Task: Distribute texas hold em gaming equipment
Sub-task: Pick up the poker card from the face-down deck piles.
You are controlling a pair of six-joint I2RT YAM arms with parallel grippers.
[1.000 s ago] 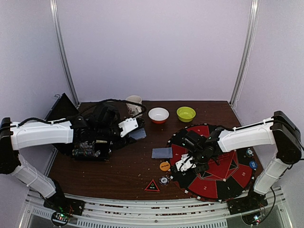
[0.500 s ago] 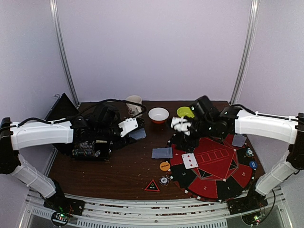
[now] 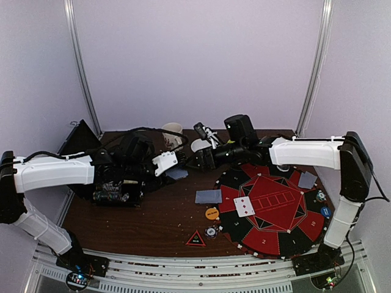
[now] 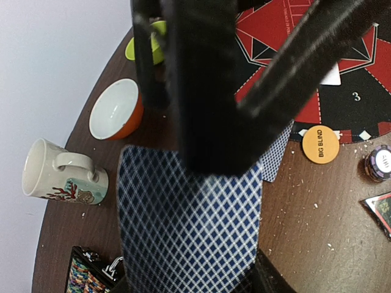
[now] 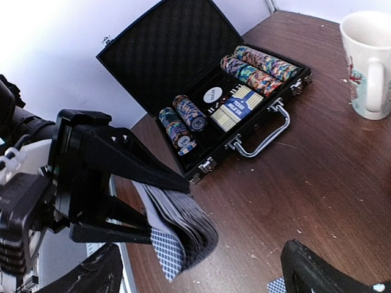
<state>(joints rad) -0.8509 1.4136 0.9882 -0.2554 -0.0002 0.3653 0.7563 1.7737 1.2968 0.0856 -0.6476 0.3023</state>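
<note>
left of the round poker mat (image 3: 278, 241), the left fingers (image 5: 122, 155) stay pinched on the deck of blue-checked cards (image 5: 183, 232) above the desk. the right fingers (image 5: 317, 271), low over the mat a second ago, have swung past its far-left edge toward that deck, spread and empty. a face-up card (image 3: 244, 206) now lies on the mat's left part, so one deal looks done.

Cream mug (image 4: 60, 177) near white bowl (image 4: 113, 110)
</note>
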